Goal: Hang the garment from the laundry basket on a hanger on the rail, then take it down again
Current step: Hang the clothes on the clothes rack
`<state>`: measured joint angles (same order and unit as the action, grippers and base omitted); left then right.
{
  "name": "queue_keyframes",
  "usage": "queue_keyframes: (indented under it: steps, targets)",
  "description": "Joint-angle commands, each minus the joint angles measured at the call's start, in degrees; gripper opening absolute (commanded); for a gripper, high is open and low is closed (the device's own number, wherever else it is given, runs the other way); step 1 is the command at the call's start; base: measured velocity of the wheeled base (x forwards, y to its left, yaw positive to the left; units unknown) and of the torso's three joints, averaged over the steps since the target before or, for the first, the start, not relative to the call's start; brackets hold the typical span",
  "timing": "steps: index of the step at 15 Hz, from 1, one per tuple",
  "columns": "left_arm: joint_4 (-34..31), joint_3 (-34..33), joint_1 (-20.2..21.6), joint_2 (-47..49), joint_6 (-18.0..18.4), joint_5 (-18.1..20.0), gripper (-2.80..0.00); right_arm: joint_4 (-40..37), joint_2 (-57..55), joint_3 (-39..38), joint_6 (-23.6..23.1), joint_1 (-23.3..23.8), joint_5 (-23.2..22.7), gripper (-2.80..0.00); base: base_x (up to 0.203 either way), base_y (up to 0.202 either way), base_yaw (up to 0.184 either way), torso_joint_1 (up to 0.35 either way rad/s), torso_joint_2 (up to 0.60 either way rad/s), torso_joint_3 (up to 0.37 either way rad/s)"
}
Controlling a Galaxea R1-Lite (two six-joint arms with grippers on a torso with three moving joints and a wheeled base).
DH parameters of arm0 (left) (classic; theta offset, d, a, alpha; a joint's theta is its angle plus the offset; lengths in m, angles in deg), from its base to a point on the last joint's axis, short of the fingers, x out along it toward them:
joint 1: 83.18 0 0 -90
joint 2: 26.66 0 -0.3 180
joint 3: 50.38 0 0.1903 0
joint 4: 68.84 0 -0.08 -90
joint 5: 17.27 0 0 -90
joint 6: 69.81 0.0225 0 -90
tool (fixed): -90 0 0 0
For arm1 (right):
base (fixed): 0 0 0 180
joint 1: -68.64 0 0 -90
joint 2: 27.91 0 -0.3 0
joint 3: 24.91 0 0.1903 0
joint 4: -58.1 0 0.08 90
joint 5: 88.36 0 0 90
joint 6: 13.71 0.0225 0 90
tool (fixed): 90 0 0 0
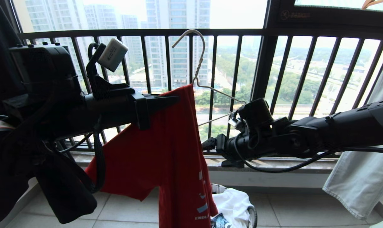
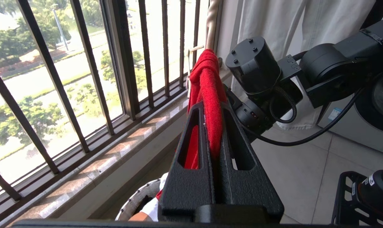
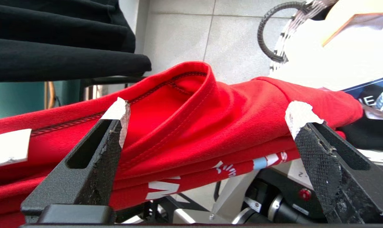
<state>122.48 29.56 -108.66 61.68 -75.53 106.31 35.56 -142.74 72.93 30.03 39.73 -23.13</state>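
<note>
Hanging in mid-air before a balcony's dark railing, the red garment is pinched at its top edge between the closed jaws of the left gripper, a bunched fold of red cloth squeezed flat between the two black fingers in the left wrist view. A cream-white hanger rises just above that grip, its curved hook free against the sky and hooked on nothing, its wire shoulder sloping down toward the right arm. From the right, the right gripper faces the shirt with jaws spread wide, holding nothing; the collar and folded body of the shirt lie across the gap just beyond the white-taped fingertips, whether touching them is not clear. Below, the shirt's lower part hangs in the air above the tiled floor beside the laundry basket, which holds white cloth. Open floor lies to the right of the basket, bounded by pale hanging fabric; dark clothing crowds the left side
</note>
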Motion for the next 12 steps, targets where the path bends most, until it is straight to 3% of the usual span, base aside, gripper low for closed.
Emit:
queue_keyframes:
  steps: [1, 7, 12]
  targets:
    - [0.6, 0.4, 1.3, 0.2, 0.0, 0.2, -2.8, -7.0, 0.2, 1.6, -7.3, -0.2, 4.0, 0.0, 0.0, 0.0, 0.0, 0.0, 0.0, 0.0]
    - [1.1, 0.5, 2.1, 0.2, 0.0, 0.2, -2.8, -16.4, 0.7, 4.8, -16.4, 0.2, 14.1, 0.0, 0.0, 0.0, 0.0, 0.0, 0.0, 0.0]
    - [1.2, 0.5, 2.1, 0.2, 0.1, 0.2, -2.8, -19.1, 0.6, 5.4, -18.5, 0.1, 15.9, 0.0, 0.0, 0.0, 0.0, 0.0, 0.0, 0.0]
